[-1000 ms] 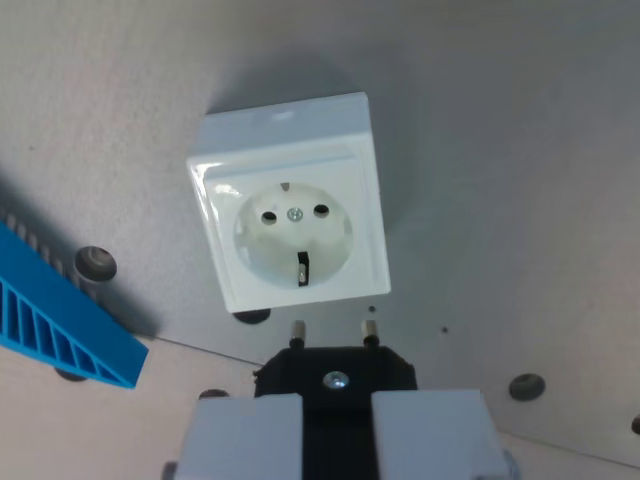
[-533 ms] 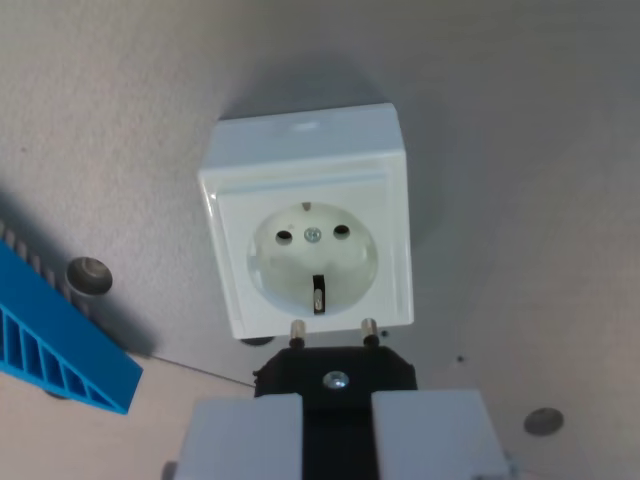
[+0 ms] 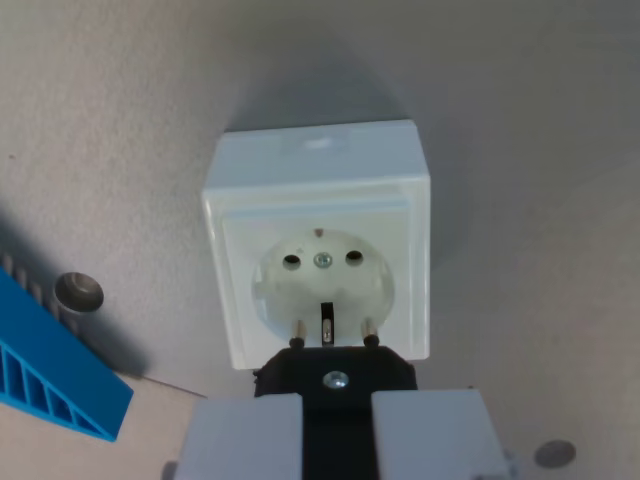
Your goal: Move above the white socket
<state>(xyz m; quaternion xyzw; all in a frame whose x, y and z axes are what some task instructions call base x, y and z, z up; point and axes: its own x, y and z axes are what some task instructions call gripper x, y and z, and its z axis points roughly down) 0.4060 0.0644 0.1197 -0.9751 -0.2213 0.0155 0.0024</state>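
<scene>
The white socket [image 3: 320, 255] is seen mid-frame on the grey board, its round recess just beyond the plug's pins. The black plug [image 3: 335, 375] is held clamped in the gripper [image 3: 336, 425]. Centring is best finished by a small far-ward shift until both pins are lined up over the two holes.

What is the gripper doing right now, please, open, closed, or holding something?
Gripper: closed on the black plug, whose two pins point toward the white socket.
</scene>
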